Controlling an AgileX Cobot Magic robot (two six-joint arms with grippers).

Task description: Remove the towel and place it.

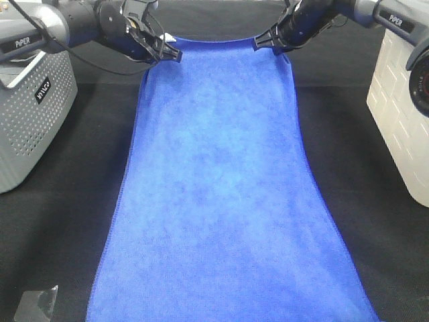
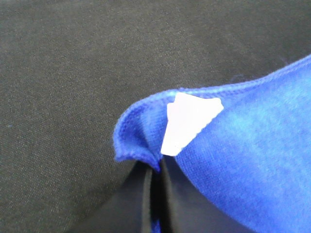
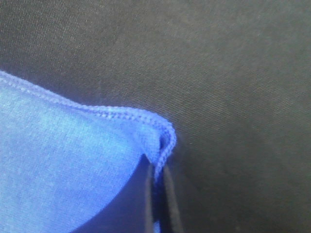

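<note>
Left claw [image 1: 171, 55] and right claw [image 1: 263, 44] each clenched on a far towel [image 1: 221, 194] corner, cloth stretched between

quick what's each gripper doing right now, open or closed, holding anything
Left gripper: closed, pinching the towel corner beside the white tag.
Right gripper: closed, pinching the towel's other far corner.

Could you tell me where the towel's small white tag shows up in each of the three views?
Exterior high: white tag at the towel's far left corner, by the left gripper.
Left wrist: centre, just above the fingers.
Right wrist: not in it.
Shared landmark: the stitched blue hem.
</note>
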